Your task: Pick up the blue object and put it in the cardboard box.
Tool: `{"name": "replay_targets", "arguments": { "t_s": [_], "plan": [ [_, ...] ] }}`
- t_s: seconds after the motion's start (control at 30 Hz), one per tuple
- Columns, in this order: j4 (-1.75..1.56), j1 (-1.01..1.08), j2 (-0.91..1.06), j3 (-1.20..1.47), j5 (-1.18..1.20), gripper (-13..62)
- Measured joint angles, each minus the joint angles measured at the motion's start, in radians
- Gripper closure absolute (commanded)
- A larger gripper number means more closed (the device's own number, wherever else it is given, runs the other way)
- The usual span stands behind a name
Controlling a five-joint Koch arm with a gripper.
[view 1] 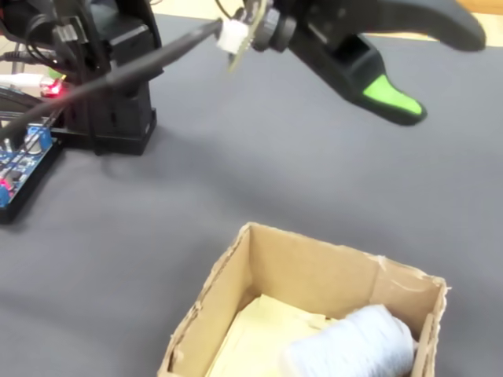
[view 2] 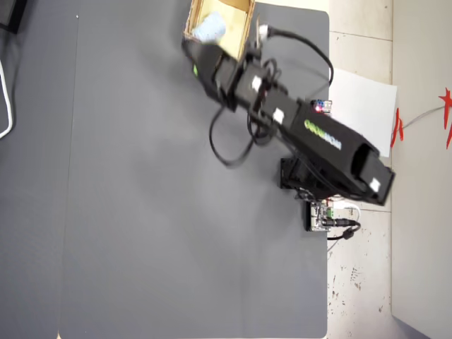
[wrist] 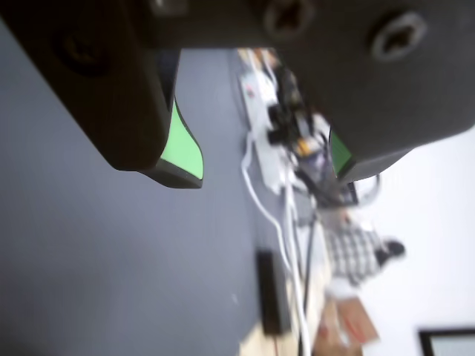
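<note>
We see the blue object (view 1: 351, 344) already lying inside the cardboard box (view 1: 316, 271), soft, light and likely squashable, best pinched across its rounded middle, while our gripper (wrist: 267, 167) hangs released above the desk (view 1: 236, 188).

A dark grey table (view 1: 259, 173) carries the cardboard box (view 1: 314, 271).

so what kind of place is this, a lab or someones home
Probably a hobby robotics workbench in an office or lab. A dark mat covers the table, bare circuit boards and cables lie about, and a person sits blurred in the background.
</note>
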Motion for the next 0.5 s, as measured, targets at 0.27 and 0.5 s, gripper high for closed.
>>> {"name": "replay_targets", "arguments": {
  "t_s": [0.27,0.5],
  "plan": [
    [-0.133,-0.169,0.150,0.235,0.078,15.4],
    [-0.144,-0.253,0.265,0.454,0.092,15.5]
  ]
}}
